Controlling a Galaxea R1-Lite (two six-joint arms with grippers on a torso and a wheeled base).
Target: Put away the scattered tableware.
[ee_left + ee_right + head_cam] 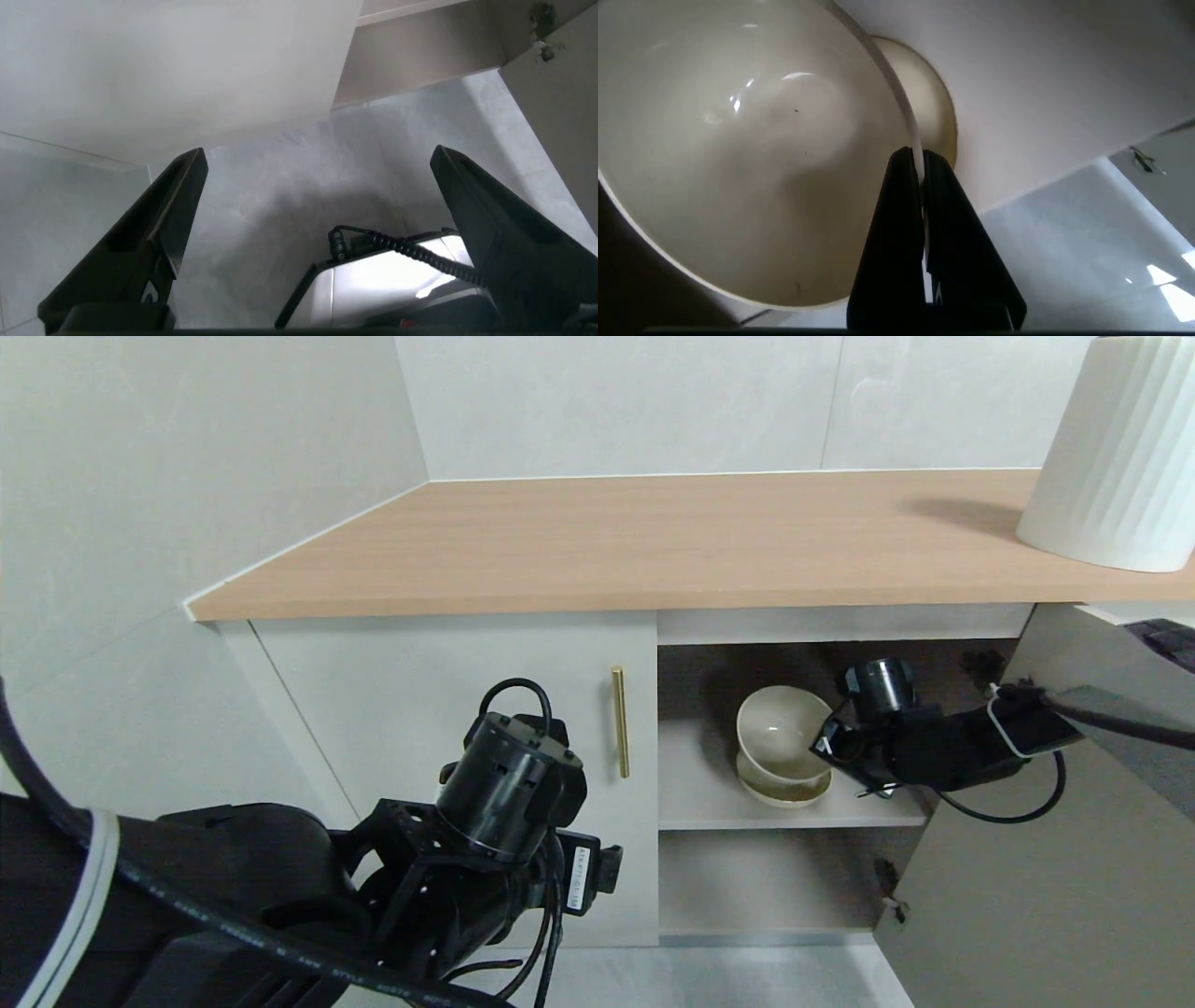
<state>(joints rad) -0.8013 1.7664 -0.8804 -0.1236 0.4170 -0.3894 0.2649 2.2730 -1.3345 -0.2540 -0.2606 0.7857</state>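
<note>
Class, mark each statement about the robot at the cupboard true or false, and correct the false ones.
1. The right gripper is shut on the bowl's rim. True.
2. A white ribbed vessel stands on the countertop. True.
3. The bowl sits on the countertop. False: it is held tilted inside the cupboard, over a dish on the upper shelf.
4. The left gripper is open and empty. True.
5. Both cupboard doors are shut. False: the right door stands open; the left door is shut.
</note>
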